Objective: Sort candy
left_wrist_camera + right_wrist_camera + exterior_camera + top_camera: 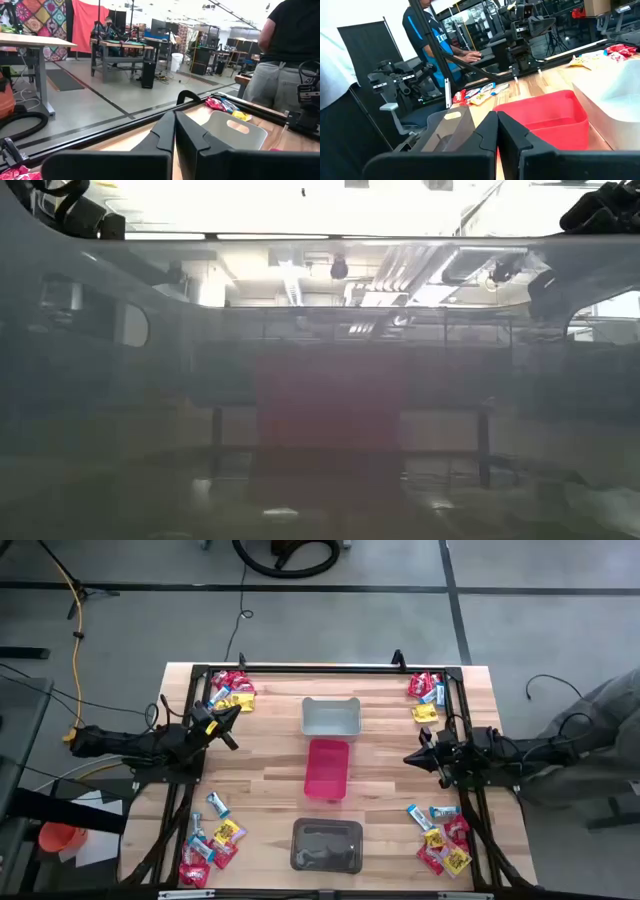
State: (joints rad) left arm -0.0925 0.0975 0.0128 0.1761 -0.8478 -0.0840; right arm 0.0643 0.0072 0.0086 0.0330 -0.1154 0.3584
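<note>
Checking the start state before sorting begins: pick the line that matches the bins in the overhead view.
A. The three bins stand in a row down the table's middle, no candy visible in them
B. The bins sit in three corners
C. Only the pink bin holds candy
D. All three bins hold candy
A: the grey bin, pink bin and dark bin line up down the centre, while the candy lies in piles near the table's corners.
</note>
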